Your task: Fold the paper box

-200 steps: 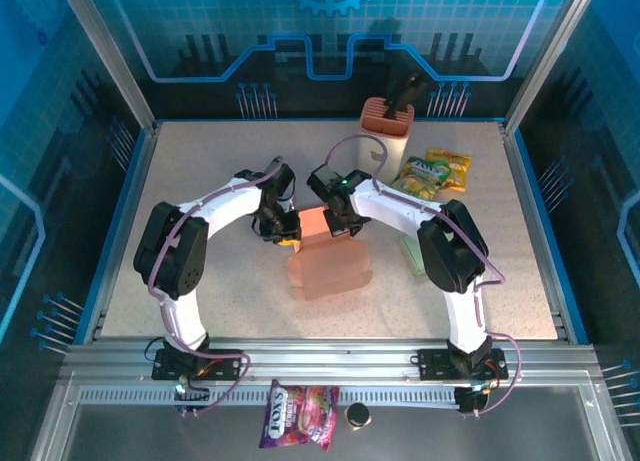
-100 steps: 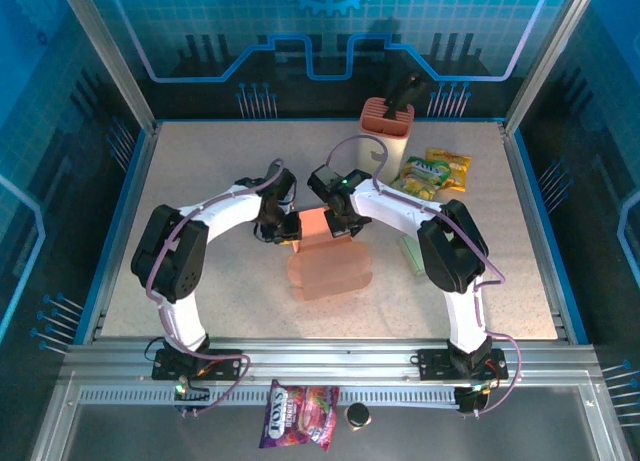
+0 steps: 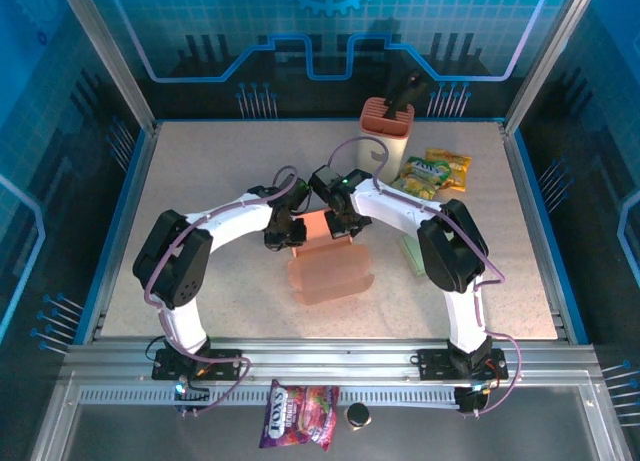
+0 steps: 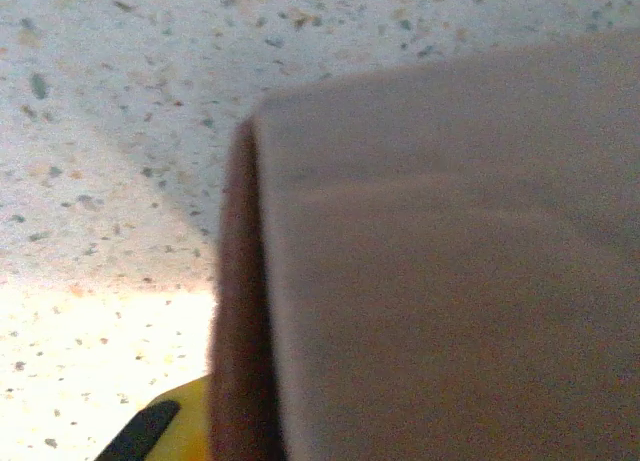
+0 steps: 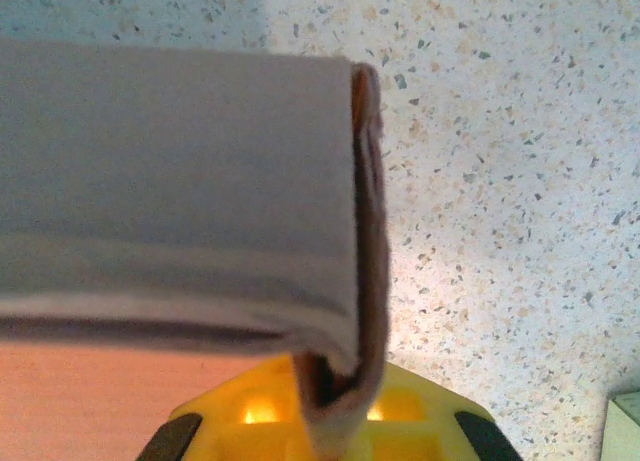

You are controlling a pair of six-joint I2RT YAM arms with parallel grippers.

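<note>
Overhead rear view, two wrist views close against paper box (image 3: 330, 271)

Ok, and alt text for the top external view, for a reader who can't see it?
Both arms reach to the middle of a speckled table, the left gripper and right gripper shut on the raised far flap of an orange paper box. Snack packets and an orange holder sit at the far right.

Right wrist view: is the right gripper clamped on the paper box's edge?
Yes, the paper box's folded edge runs down into the right gripper and sits pinched between its yellow jaws.
</note>
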